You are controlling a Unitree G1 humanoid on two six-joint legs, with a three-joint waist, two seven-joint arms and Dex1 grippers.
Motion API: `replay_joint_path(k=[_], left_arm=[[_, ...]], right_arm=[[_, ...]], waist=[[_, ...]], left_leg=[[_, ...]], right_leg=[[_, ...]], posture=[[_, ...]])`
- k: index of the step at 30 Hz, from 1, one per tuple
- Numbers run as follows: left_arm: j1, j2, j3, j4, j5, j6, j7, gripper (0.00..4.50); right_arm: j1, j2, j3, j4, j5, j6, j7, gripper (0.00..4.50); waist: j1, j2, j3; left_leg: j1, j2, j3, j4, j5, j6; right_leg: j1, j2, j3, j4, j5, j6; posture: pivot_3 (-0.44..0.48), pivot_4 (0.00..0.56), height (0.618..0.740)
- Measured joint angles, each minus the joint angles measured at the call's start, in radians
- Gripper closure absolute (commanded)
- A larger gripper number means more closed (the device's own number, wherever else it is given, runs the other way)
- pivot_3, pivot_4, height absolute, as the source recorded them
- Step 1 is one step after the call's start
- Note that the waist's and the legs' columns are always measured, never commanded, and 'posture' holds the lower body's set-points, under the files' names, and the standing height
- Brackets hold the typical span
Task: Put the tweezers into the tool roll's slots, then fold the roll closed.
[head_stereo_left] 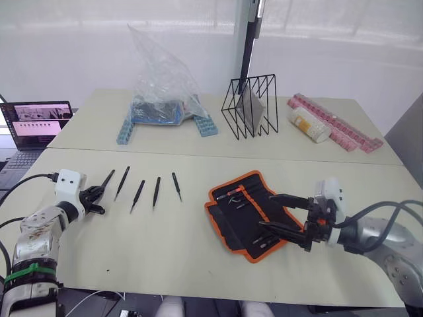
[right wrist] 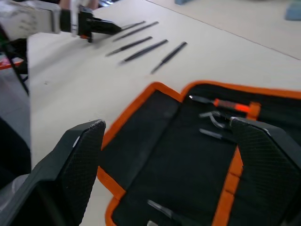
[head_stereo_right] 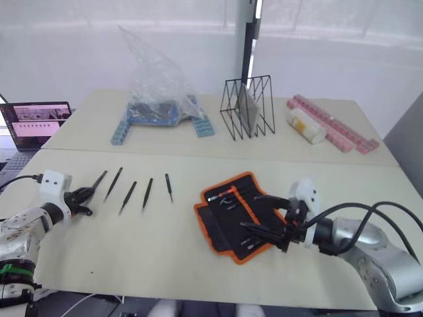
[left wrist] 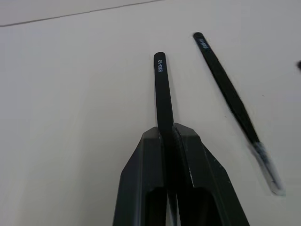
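- The tweezers point(head_stereo_left: 137, 191), five slim black pieces, are laid in a row on the near table, left of the middle, each apart from the next.
- The leftmost tweezer point(left wrist: 162, 89) is clamped between the fingers of the left gripper point(head_stereo_left: 94, 196); in the left wrist view the two black fingers are seen pressed together on its shaft, with its blunt lettered end projecting beyond them.
- The next tweezer point(left wrist: 229, 96) is seen lying free on the table just beside the held one.
- A laptop point(head_stereo_left: 36, 122) with a lit screen is placed at the far left edge, beyond the table.
- A clear plastic bag point(head_stereo_left: 162, 79) is set on the far table over blue blocks point(head_stereo_left: 206, 125).
- A black wire rack point(head_stereo_left: 251, 105) is stood to the right of the bag.
- The tool roll point(head_stereo_left: 250, 214) is spread open and flat on the near table, right of the middle, well apart from the row of tweezers; its black inner face with the slots point(head_stereo_left: 243, 199) is turned up and edged in orange.
- The right gripper point(head_stereo_left: 285, 214) is held over the right part of the roll with its fingers spread wide apart and nothing between them.
- Pink strips point(head_stereo_left: 337, 124) and a pale cylinder point(head_stereo_left: 309, 124) are placed on the far table at the right.
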Motion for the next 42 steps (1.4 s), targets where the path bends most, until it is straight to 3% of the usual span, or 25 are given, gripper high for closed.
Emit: replay_joint_path(k=[6, 11, 19, 22, 30, 42], left_arm=[[-0.016, 0.032, -0.06, -0.343, -0.079, 0.203, -0.045, 4.5], [-0.153, -0.043, -0.205, -0.468, -0.15, 0.356, -0.067, 4.5], [-0.371, -0.183, -0.457, -0.482, -0.157, 0.502, -0.075, 4.5], [-0.393, -0.198, -0.525, -0.513, -0.16, 0.573, -0.069, 4.5], [-0.346, -0.197, -0.582, -0.686, -0.208, 0.753, -0.049, 4.5], [-0.388, -0.194, -0.691, -0.692, -0.208, 0.943, 0.025, 4.5]], right_arm=[[0.107, 0.066, -0.021, -0.052, -0.05, -0.025, -0.103, 2.87], [0.13, 0.145, 0.015, -0.055, -0.126, -0.055, -0.195, 4.46], [0.135, 0.262, 0.105, 0.012, -0.246, -0.119, -0.284, 4.46], [0.145, 0.292, 0.121, 0.036, -0.275, -0.151, -0.297, 4.46], [0.169, 0.334, 0.132, 0.088, -0.339, -0.188, -0.341, 4.46], [0.17, 0.342, 0.173, 0.082, -0.375, -0.185, -0.393, 4.46]], waist=[[-0.004, -0.001, 0.0], [-0.004, -0.001, 0.0], [-0.014, -0.001, 0.0], [-0.026, -0.001, 0.0], [-0.03, -0.001, 0.0], [-0.03, -0.001, 0.0]], left_leg=[[-0.002, 0.0, 0.0, 0.0, 0.0, -0.001], [-0.002, 0.0, 0.0, 0.001, 0.0, -0.001], [-0.002, -0.001, -0.001, 0.0, 0.0, 0.0], [-0.002, -0.001, -0.001, 0.0, 0.0, 0.0], [-0.002, -0.001, -0.001, 0.0, 0.0, 0.0], [0.0, -0.001, -0.001, 0.0, 0.0, 0.0]], right_leg=[[-0.002, 0.0, 0.001, 0.0, 0.0, 0.0], [-0.002, 0.001, 0.001, 0.0, 0.0, 0.0], [-0.002, 0.001, 0.001, 0.0, 0.0, 0.0], [-0.003, 0.001, 0.002, 0.0, 0.0, 0.0], [-0.003, 0.001, 0.002, 0.001, 0.0, 0.0], [-0.001, 0.001, 0.002, 0.0, 0.0, 0.0]], posture=[[0.0, 0.15, 0.718], [0.0, 0.15, 0.718], [0.0, 0.15, 0.718], [0.0, 0.15, 0.718], [0.0, 0.15, 0.718], [0.0, 0.15, 0.718]])
